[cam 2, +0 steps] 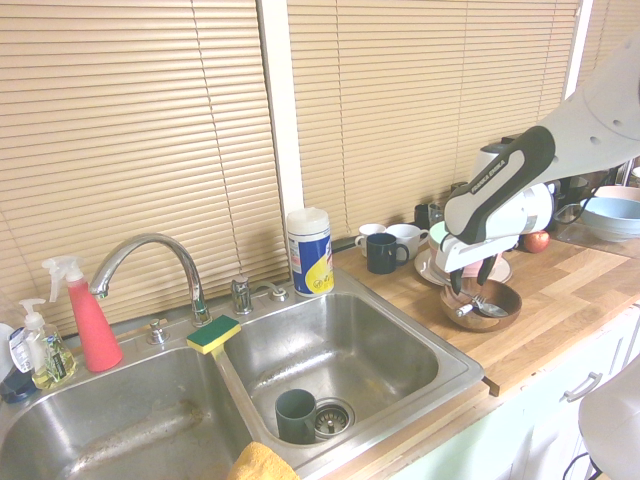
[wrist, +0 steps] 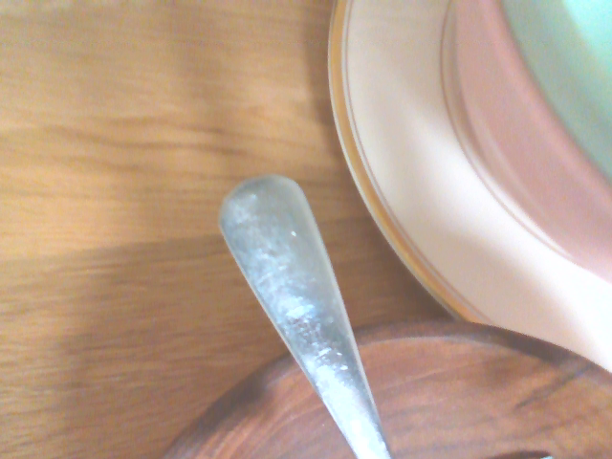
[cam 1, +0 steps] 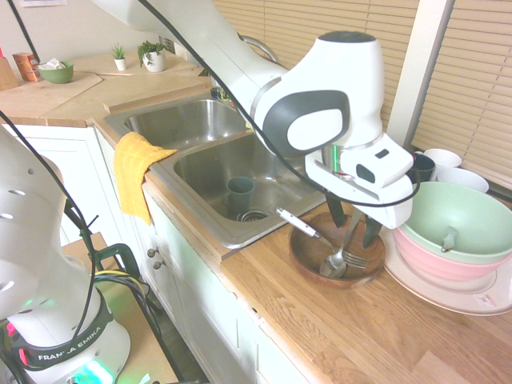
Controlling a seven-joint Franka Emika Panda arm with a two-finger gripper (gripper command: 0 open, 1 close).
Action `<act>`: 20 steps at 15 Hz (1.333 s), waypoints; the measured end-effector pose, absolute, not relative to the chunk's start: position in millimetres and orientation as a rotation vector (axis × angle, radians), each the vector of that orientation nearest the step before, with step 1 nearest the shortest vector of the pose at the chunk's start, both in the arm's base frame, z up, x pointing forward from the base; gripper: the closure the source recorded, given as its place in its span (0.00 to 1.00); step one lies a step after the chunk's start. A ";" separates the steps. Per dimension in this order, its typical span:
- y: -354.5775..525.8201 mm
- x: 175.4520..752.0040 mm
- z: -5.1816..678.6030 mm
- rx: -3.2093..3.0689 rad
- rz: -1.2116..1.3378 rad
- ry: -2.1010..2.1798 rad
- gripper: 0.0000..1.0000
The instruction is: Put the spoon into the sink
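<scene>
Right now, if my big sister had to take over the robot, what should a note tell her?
Gripper: fingers apart, one on each side of the spoon's handle, just above the wooden bowl; no grip yet that I can see.
Spoon: leaning in the wooden bowl on the counter, beside a white-handled fork.
Sink: next to the bowl; its near basin holds a dark cup by the drain.
Done: the gripper is in place over the spoon.
Left: close on the handle, lift the spoon, carry it over the sink, let go.
</scene>
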State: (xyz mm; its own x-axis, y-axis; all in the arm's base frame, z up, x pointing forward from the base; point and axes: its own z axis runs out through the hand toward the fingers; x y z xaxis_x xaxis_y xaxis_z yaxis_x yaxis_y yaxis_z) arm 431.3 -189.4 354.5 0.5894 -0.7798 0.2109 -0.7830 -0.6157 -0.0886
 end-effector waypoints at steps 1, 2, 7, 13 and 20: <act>-189.2 431.5 350.9 2.789 0.349 -1.365 1.00; -188.7 431.7 348.8 2.790 0.342 -1.358 1.00; -190.9 430.9 338.6 2.792 0.308 -1.353 1.00; -196.3 429.8 327.3 2.809 0.282 -1.335 1.00; -196.7 430.4 328.0 2.812 0.299 -1.337 1.00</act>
State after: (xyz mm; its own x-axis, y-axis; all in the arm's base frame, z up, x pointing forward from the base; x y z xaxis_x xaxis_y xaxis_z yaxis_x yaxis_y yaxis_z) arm 430.4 -196.7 328.0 0.6165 -0.7672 0.1772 -0.7697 -0.6346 -0.0697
